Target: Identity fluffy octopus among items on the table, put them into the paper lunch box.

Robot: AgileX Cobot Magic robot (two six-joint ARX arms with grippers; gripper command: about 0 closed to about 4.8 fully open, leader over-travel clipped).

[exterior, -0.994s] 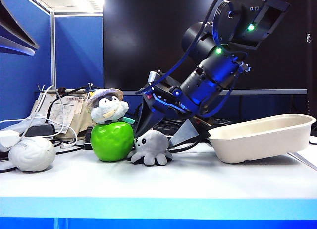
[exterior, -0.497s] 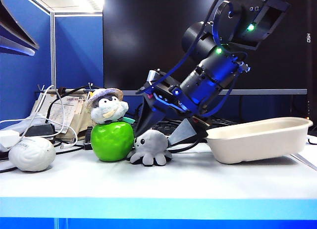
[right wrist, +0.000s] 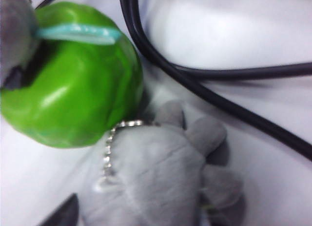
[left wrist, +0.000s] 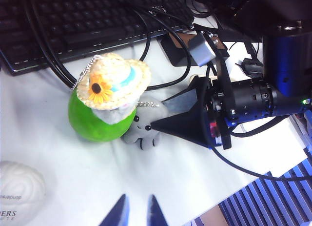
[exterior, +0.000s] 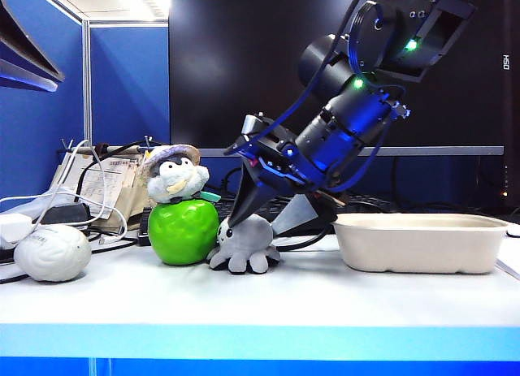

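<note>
- Right gripper [exterior: 258,224] down over the octopus [exterior: 243,244], one dark finger at each side of the round head, jaws part-way in and pressing the plush; grip not yet firm by the look of it.
- Octopus on the table [exterior: 260,307], touching the right side of the green apple [exterior: 184,231], left of the lunch box [exterior: 419,242].
- Best to finish the squeeze on the head alone, clear of the bead chain [right wrist: 110,140] and the apple, then lift straight up before swinging right to the box.
- Worth minding the plush bird [exterior: 174,175] perched on the apple: a nudge there likely topples it.
- Black cable [right wrist: 214,96] on the far side of the octopus, a possible snag on the lift.
- Left gripper [left wrist: 134,212] only two dark tips at the frame edge, a narrow gap between them, holding nothing, hanging above bare table near the brain ball [left wrist: 18,189].
- Hard to tell: right fingertips barely in the right wrist view, contact points hidden by plush.
- Inside of the box not visible from the side.
</note>
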